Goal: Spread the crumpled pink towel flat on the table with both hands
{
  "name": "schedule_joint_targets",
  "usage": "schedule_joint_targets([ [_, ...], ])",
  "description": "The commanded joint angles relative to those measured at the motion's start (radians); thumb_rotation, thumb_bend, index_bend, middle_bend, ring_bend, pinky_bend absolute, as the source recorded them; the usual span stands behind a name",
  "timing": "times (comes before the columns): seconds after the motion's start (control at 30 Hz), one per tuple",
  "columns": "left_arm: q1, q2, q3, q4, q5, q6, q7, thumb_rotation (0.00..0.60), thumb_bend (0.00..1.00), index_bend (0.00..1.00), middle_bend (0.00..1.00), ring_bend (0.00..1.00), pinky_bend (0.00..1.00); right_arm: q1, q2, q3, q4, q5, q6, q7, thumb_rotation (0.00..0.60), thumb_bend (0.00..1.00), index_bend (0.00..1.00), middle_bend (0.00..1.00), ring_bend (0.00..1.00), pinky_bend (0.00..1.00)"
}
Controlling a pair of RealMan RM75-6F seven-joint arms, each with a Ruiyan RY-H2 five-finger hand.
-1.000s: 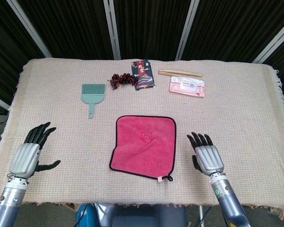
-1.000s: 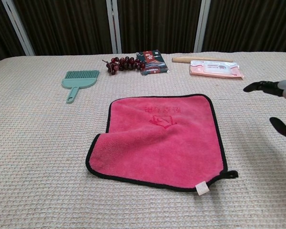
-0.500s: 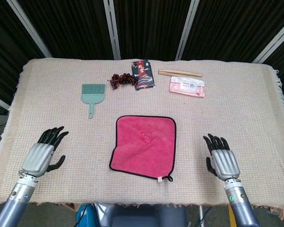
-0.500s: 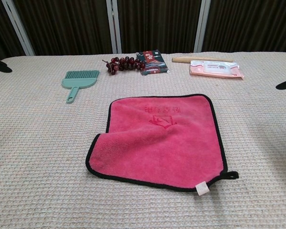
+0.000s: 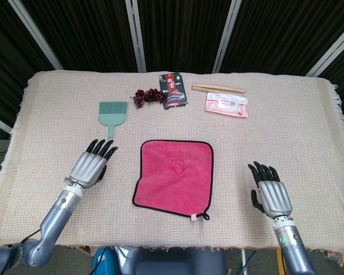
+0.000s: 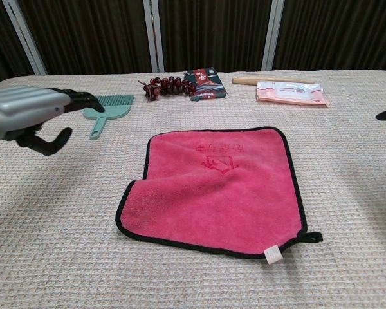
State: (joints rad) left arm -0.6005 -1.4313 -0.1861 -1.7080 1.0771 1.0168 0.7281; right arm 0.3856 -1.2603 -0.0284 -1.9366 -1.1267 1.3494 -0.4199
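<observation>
We judge the spreading nearly done — only the towel's near-left corner still bulges. We should bring the left robot hand (image 5: 92, 167), empty with fingers apart, down on that corner and sweep outward, while the right robot hand (image 5: 271, 192), likewise empty and spread, pins the far side. The pink towel (image 5: 173, 176) lies between both on the surface (image 5: 292, 137) — black-edged, mostly flat.
</observation>
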Motion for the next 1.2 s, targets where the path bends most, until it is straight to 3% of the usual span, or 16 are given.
schedule_joint_targets([
  [0.03, -0.065, -0.069, -0.016, 0.068, -0.075, -0.039, 0.068, 0.6, 0.77, 0.1, 0.02, 0.0, 0.0, -0.005, -0.001, 0.006, 0.001, -0.005, -0.003, 0.005, 0.6, 0.62, 0.0, 0.0, 0.0, 0.0],
  [0.37, -0.185, -0.213, -0.015, 0.217, -0.217, -0.061, 0.164, 0.6, 0.78, 0.1, 0.03, 0.0, 0.0, -0.023, -0.003, 0.024, 0.007, -0.021, -0.017, 0.017, 0.6, 0.62, 0.0, 0.0, 0.0, 0.0],
  [0.63, -0.24, -0.29, 0.001, 0.298, -0.229, -0.071, 0.157, 0.6, 0.79, 0.1, 0.03, 0.0, 0.0, -0.03, -0.002, 0.04, 0.014, -0.019, -0.036, 0.023, 0.6, 0.62, 0.0, 0.0, 0.0, 0.0],
  [1.2, -0.284, -0.352, 0.057, 0.385, -0.271, -0.064, 0.192, 0.6, 0.8, 0.1, 0.03, 0.0, 0.0, -0.045, -0.004, 0.057, 0.01, -0.022, -0.058, 0.023, 0.6, 0.62, 0.0, 0.0, 0.0, 0.0],
])
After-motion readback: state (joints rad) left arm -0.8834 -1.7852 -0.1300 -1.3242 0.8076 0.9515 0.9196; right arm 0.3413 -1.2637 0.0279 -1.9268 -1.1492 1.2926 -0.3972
